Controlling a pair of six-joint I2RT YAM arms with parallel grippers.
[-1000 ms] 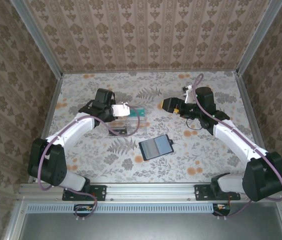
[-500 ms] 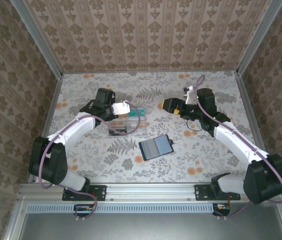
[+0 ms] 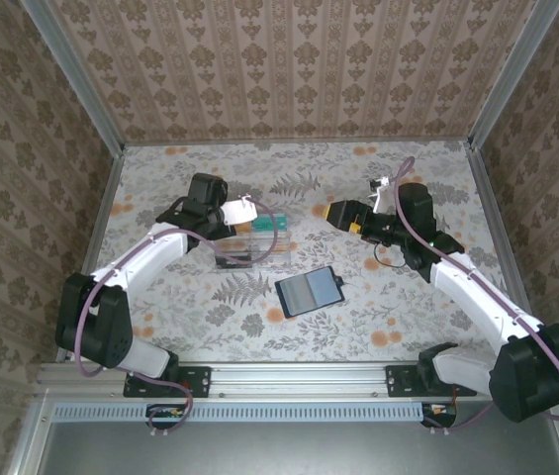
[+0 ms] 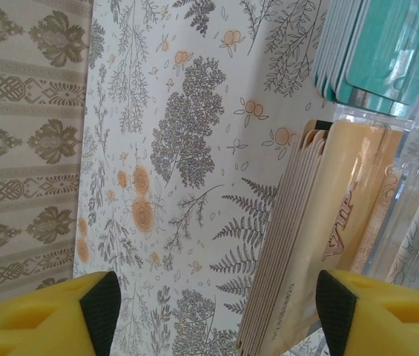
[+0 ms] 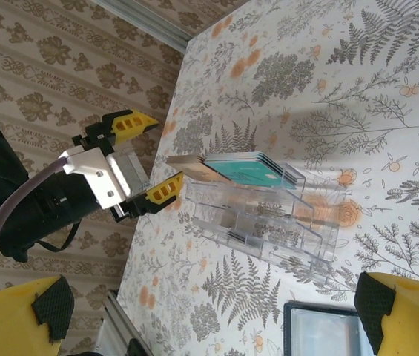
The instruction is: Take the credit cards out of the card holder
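Note:
The clear acrylic card holder [image 3: 256, 245] stands on the table left of centre. Its top tier holds a stack of teal credit cards [image 5: 252, 169] beside an orange-tan stack [image 4: 335, 222]. A few dark cards [image 5: 233, 235] sit in a lower slot. My left gripper [image 3: 241, 211] is open at the holder's left end. The end of the orange-tan stack lies between its fingers, close to the right finger [image 4: 335, 308], with no grip. My right gripper [image 3: 334, 211] hangs open to the right of the holder, facing it, with nothing between its fingers [image 5: 46, 308].
A flat black rectangle with a glossy grey face [image 3: 309, 291] lies on the flowered table in front of the holder. Patterned walls and metal rails close in the table on three sides. A thin black cable [image 3: 383, 255] loops under the right arm.
My right gripper has barely moved. My left gripper has opened wider, almost in place.

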